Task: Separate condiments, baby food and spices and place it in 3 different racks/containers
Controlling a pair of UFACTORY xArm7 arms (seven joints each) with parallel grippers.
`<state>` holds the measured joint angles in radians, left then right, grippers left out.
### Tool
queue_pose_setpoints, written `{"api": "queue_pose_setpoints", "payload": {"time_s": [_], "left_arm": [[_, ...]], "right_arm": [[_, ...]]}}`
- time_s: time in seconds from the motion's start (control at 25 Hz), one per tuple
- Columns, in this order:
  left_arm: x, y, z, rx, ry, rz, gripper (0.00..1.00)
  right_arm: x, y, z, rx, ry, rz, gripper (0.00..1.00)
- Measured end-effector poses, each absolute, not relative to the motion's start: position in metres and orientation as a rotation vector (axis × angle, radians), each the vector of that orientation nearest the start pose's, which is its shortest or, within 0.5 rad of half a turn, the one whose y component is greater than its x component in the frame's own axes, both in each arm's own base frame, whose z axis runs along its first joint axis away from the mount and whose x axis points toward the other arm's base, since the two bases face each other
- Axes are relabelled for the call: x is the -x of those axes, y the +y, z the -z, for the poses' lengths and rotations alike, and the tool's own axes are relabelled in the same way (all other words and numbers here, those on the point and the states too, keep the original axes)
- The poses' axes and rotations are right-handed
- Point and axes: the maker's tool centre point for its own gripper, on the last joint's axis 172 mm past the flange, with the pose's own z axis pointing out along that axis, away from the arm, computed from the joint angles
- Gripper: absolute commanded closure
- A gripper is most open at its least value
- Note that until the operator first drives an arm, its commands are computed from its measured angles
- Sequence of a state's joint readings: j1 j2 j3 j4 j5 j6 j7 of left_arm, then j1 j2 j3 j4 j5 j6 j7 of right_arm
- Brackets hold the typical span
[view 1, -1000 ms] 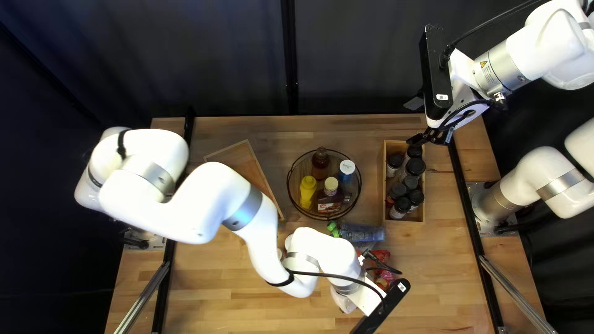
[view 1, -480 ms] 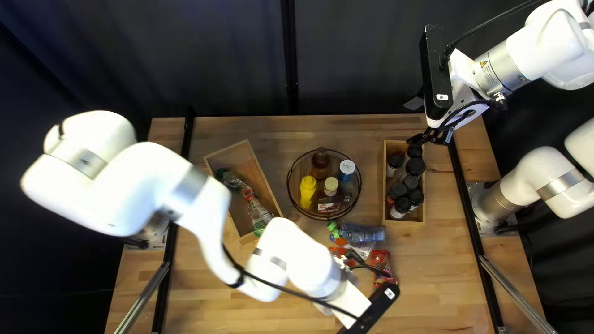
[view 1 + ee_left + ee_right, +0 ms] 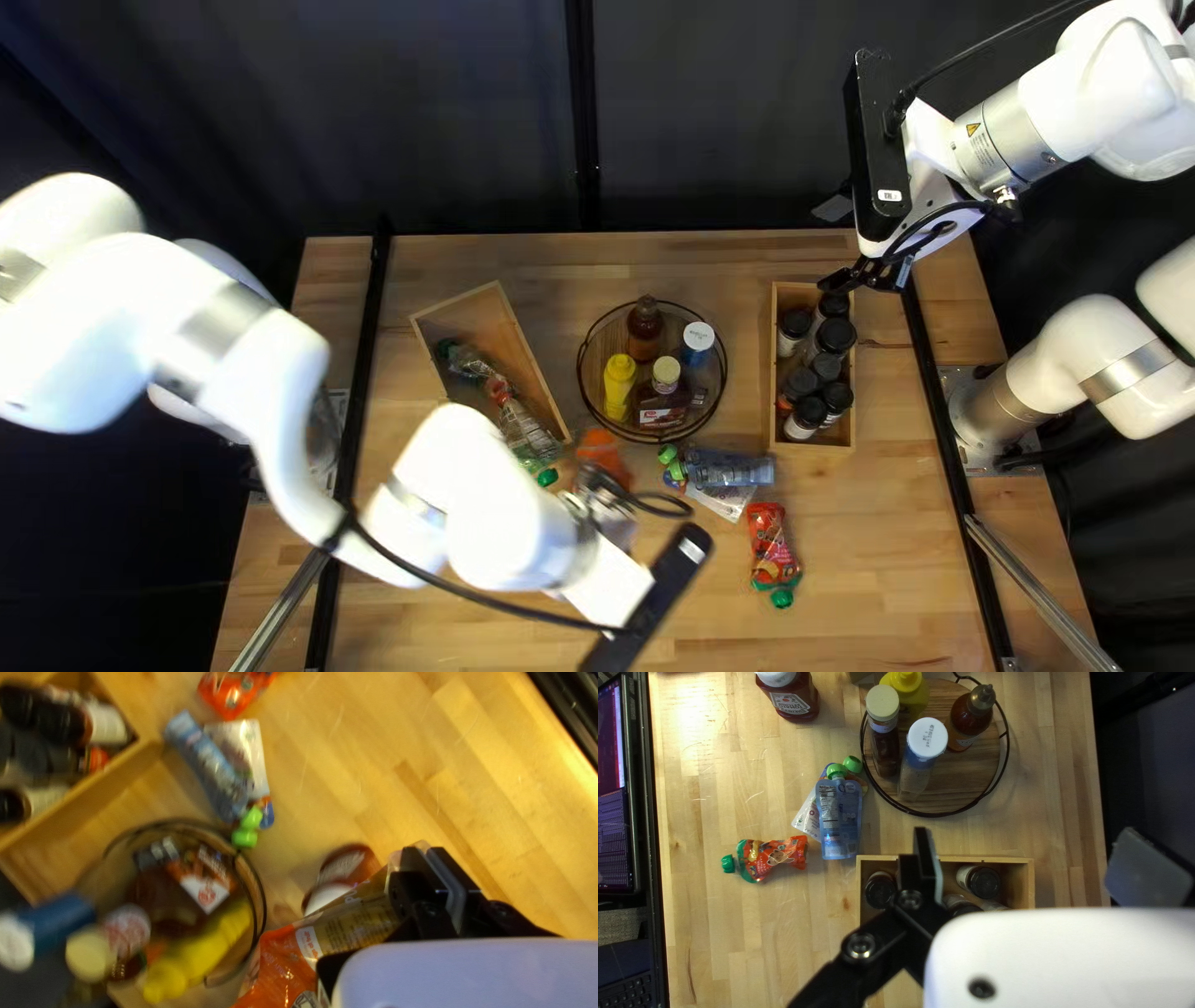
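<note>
My left gripper is well above the table in the top left view; in the left wrist view my left gripper is shut on an orange-and-clear pouch. A red bottle is partly behind the pouch. My right gripper hangs by the spice box; in the right wrist view my right gripper is open, nothing between its fingers. The round wire-rimmed rack holds a yellow bottle and other bottles. Several pouches lie in the left box. Blue pouch and red pouch lie outside.
A pale pouch lies partly under the blue one. The red bottle with a white cap stands near the rack in the right wrist view. A laptop is at the table's near edge. My left arm crosses the near left tabletop.
My left arm has swung toward its own base, carrying the orange pouch away from the other loose pouches. The left box and red pouch are now uncovered. My right arm has stayed still.
</note>
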<state>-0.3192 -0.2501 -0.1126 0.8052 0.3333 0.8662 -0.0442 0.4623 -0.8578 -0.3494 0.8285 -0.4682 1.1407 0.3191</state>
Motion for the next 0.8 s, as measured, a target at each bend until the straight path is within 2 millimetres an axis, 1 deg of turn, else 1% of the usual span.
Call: {"api": "queue_pose_setpoints", "payload": {"time_s": [0.16,0.28,0.44,0.48,0.64,0.8], "left_arm": [[-0.400,-0.092,-0.211,2.763,0.723,0.349,1.00],[-0.385,-0.065,-0.197,2.778,0.663,0.345,1.00],[-0.372,-0.040,-0.175,2.797,0.612,0.346,1.00],[-0.370,-0.033,-0.169,2.803,0.601,0.346,0.99],[-0.358,-0.007,-0.145,2.831,0.556,0.341,1.00],[-0.345,0.011,-0.126,2.851,0.516,0.334,0.99]], "right_arm": [[-0.373,-0.054,-0.406,3.085,0.117,0.864,0.00],[-0.373,-0.054,-0.406,3.085,0.117,0.864,0.00],[-0.373,-0.054,-0.406,3.085,0.117,0.864,0.00],[-0.373,-0.054,-0.406,3.085,0.117,0.864,0.00],[-0.373,-0.054,-0.406,3.085,0.117,0.864,0.00],[-0.373,-0.054,-0.406,3.085,0.117,0.864,0.00]]}}
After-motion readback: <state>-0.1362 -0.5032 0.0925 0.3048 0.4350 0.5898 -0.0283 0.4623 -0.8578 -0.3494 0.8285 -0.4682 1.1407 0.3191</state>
